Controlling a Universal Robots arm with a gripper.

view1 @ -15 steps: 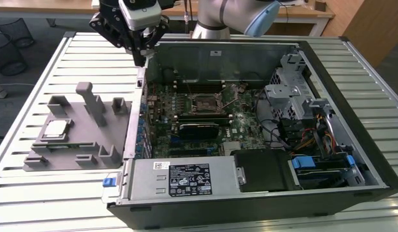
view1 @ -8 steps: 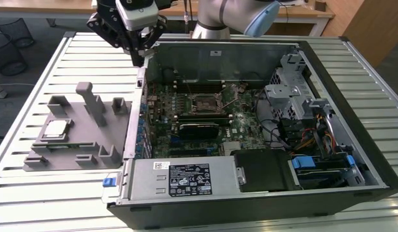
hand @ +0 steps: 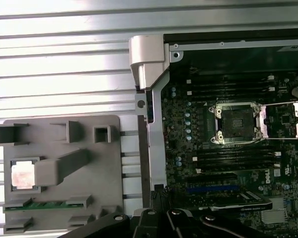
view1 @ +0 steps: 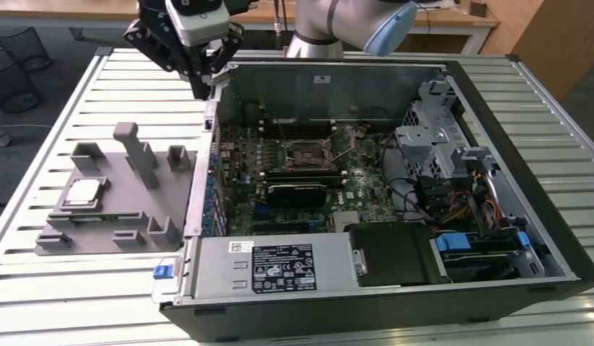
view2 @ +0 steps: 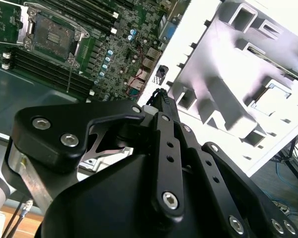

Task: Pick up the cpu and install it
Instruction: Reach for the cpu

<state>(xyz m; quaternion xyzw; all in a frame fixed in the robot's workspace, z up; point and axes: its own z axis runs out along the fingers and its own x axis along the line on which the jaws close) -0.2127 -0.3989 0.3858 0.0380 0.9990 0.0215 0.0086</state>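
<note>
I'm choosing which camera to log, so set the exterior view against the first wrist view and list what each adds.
Exterior view adds: the arm's silver and blue body, the labelled power supply and the drive bay with coloured cables.
First wrist view adds: a straight-down look into the open socket, its metal frame opened out beside it.
Both share: the cpu lying in the grey tray, the motherboard, and the gripper near the case's corner, away from the cpu.

We see a slatted metal counter [view1: 86, 288] carrying an open black computer case [view1: 555, 209], its green motherboard [view1: 277, 155] exposed and a grey power supply [view1: 268, 267] in one corner. Just beside the case lies a grey plastic tray [view1: 124, 198] with upright blocks.
</note>
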